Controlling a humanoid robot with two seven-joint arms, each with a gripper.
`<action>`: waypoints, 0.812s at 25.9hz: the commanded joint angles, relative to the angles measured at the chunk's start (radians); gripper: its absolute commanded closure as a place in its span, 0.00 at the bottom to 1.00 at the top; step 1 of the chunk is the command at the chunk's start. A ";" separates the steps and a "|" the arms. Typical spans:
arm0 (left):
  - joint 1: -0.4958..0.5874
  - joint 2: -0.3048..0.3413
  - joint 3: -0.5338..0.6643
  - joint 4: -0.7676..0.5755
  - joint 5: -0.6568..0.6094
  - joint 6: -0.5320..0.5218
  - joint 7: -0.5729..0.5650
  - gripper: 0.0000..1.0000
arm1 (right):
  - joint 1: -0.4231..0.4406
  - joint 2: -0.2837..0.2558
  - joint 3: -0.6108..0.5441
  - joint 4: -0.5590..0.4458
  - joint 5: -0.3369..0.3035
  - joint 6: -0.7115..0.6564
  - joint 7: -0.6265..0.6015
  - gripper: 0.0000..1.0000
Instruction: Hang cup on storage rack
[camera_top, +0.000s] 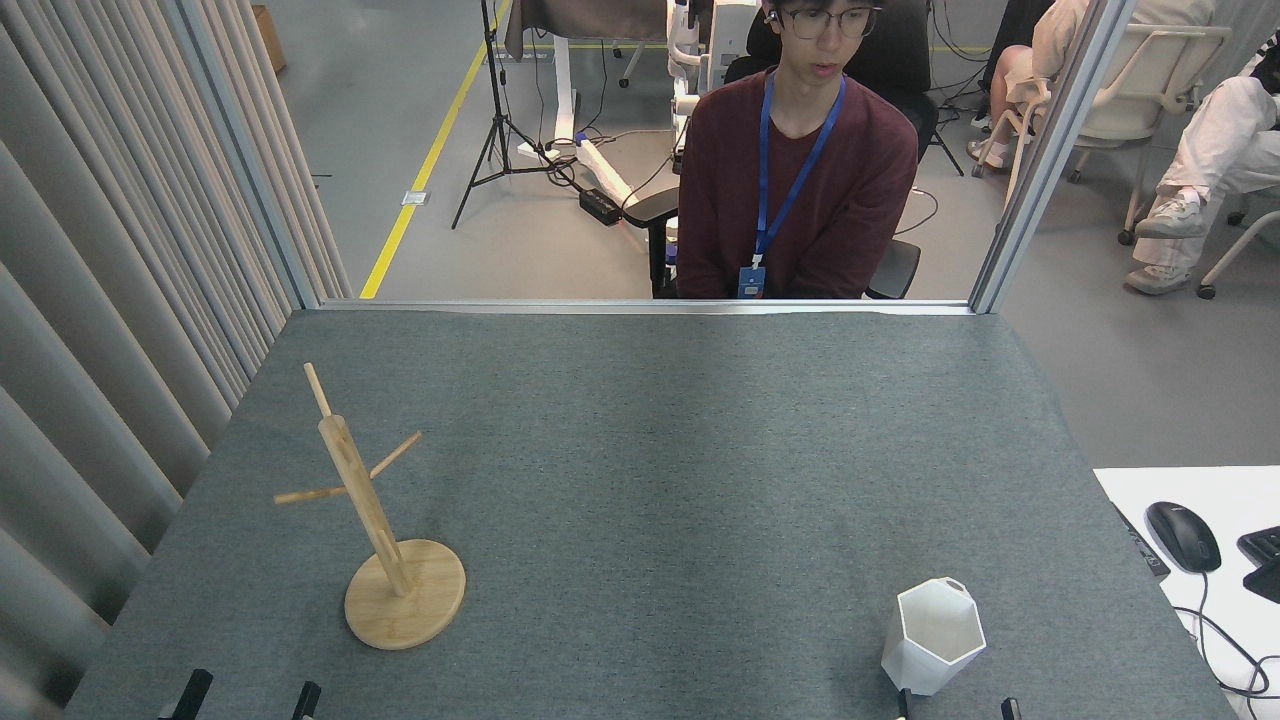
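Cup and rack both standing on the table, apart.

My cup (934, 637) sits upright near right, rack (380, 530) well off to the left. Left gripper (248, 697) shows two spread fingertips holding nothing; right gripper (955, 707) barely peeks in, can't tell its opening.
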 joint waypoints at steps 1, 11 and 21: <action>-0.001 0.000 0.002 0.001 0.000 0.001 0.001 0.00 | -0.048 0.000 0.000 0.046 0.000 -0.011 0.001 0.02; 0.001 0.002 0.007 0.001 0.002 0.001 0.003 0.00 | -0.120 -0.002 0.001 0.114 0.000 -0.024 0.000 0.02; 0.001 0.002 0.022 0.001 0.002 -0.001 0.003 0.00 | -0.165 -0.002 0.001 0.156 0.000 -0.033 0.000 0.02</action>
